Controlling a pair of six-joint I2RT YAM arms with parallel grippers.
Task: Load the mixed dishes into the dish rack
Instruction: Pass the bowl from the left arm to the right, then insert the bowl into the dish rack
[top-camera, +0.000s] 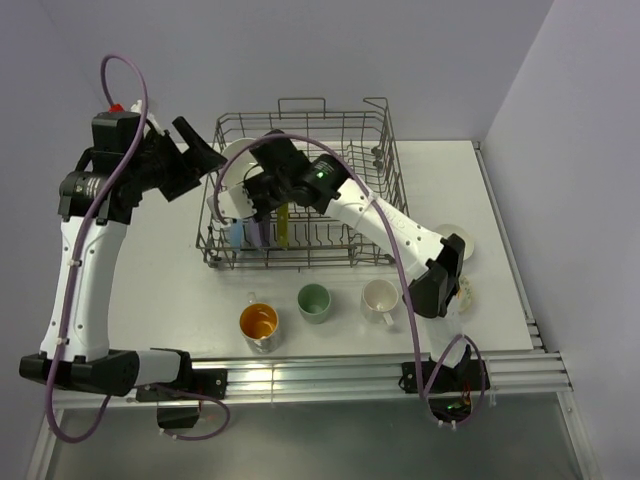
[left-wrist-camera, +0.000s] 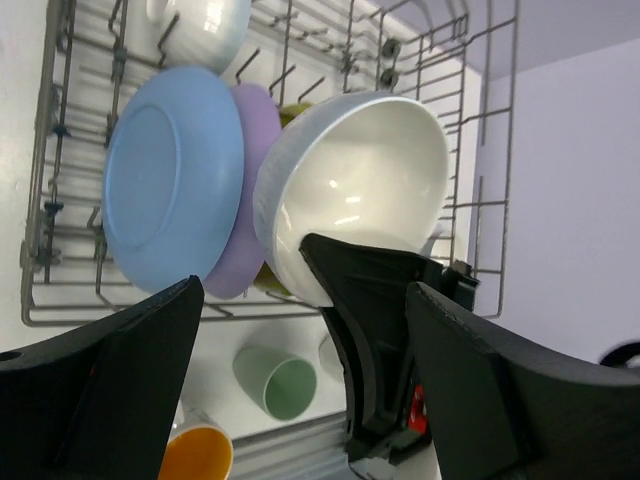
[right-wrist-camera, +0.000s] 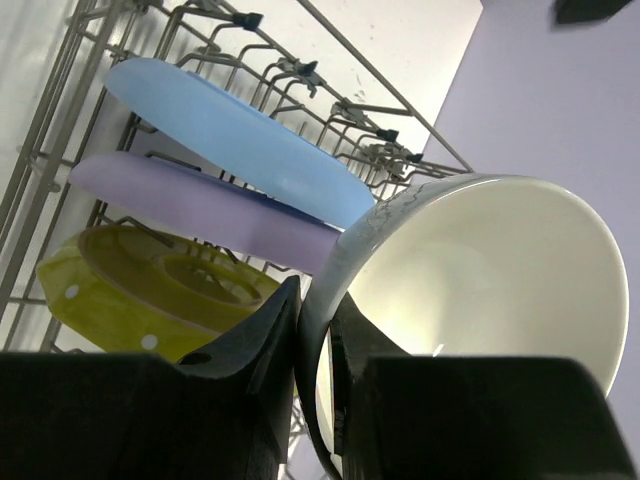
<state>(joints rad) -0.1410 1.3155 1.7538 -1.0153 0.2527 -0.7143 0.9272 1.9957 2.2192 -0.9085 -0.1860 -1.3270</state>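
The grey wire dish rack (top-camera: 340, 140) holds a blue plate (left-wrist-camera: 170, 190), a lavender plate (left-wrist-camera: 252, 130) and a yellow-green plate (right-wrist-camera: 150, 290) upright in its front left tines. A white mug (left-wrist-camera: 200, 25) sits at its back left. My right gripper (right-wrist-camera: 315, 300) is shut on the rim of a white bowl (right-wrist-camera: 480, 290), faintly patterned outside, and holds it tilted above the plates (top-camera: 262, 200). My left gripper (left-wrist-camera: 300, 400) is open and empty, hovering by the rack's left side (top-camera: 200, 150). An orange-inside cup (top-camera: 258, 322), a pale green cup (top-camera: 314, 300) and a white mug (top-camera: 380, 297) stand in front of the rack.
A white dish (top-camera: 465, 240) and a patterned dish (top-camera: 466, 292) lie at the right of the table, partly behind the right arm. The rack's raised loop handle (top-camera: 300, 103) stands at the back. The table's front rail (top-camera: 380, 375) runs below the cups.
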